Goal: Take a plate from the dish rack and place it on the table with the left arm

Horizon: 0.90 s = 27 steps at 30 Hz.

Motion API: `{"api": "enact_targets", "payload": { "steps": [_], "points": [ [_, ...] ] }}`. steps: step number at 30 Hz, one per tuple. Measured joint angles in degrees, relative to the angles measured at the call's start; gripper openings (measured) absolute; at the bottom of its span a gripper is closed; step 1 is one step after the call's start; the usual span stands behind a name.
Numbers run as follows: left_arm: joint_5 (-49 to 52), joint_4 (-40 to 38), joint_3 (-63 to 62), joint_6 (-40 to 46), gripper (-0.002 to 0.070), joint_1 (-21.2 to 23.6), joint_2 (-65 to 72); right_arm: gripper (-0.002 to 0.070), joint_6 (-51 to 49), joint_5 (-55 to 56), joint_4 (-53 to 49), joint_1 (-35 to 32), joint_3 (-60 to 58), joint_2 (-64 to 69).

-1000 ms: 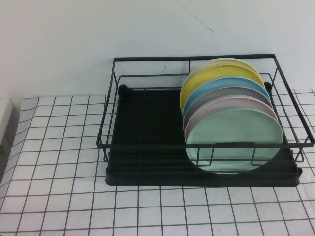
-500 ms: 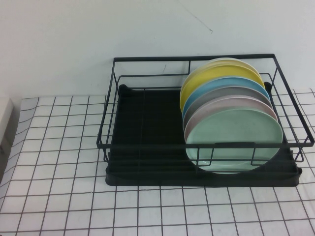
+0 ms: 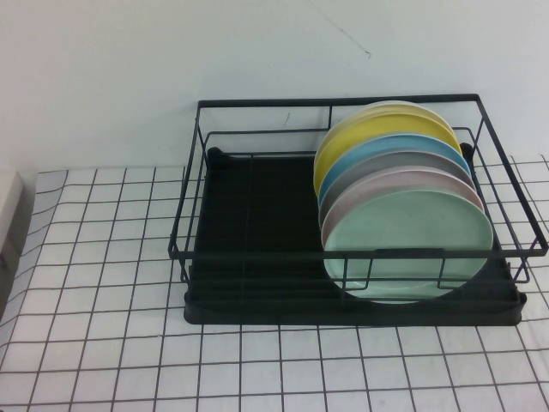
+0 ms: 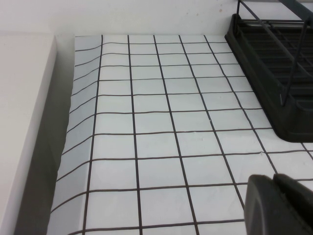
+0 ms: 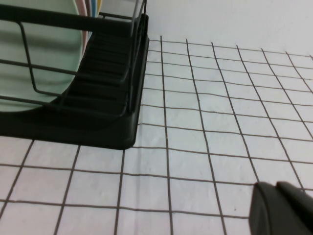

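Left gripper (image 4: 279, 204): only a matte black, rounded housing is seen at the edge of its wrist view, split by one narrow seam. Right gripper (image 5: 283, 210): a similar matte black body with softly rounded corners is seen, likewise divided by a seam. No cables, screws or markings are discernible.

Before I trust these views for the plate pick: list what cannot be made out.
- Left gripper: left wrist view, cut off by the picture's edge; absent from the high view.
- Right gripper: right wrist view, likewise cut off.
- Plates behind the mint-green plate: high view, only upper rims show.
- Dish rack: wrist views show just a corner.
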State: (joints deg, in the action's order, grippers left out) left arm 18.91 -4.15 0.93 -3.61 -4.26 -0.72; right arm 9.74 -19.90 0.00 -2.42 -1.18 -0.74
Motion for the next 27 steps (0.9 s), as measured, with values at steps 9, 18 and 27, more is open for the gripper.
{"api": "enact_targets", "payload": {
  "steps": [9,18,27],
  "points": [
    [-0.7,0.0,0.0,0.0,-0.0004,0.0,0.0,-0.0003,0.0,0.0,0.0,0.0,0.0,0.0],
    [-25.0,0.1,0.4,0.0,-0.0004,0.0,0.0,-0.0003,0.0,0.0,0.0,0.0,0.0,0.0],
    [-45.9,0.1,0.4,0.1,-0.0004,0.0,-0.1,-0.0003,0.0,0.0,0.0,0.0,0.0,0.0]
  ]
}}
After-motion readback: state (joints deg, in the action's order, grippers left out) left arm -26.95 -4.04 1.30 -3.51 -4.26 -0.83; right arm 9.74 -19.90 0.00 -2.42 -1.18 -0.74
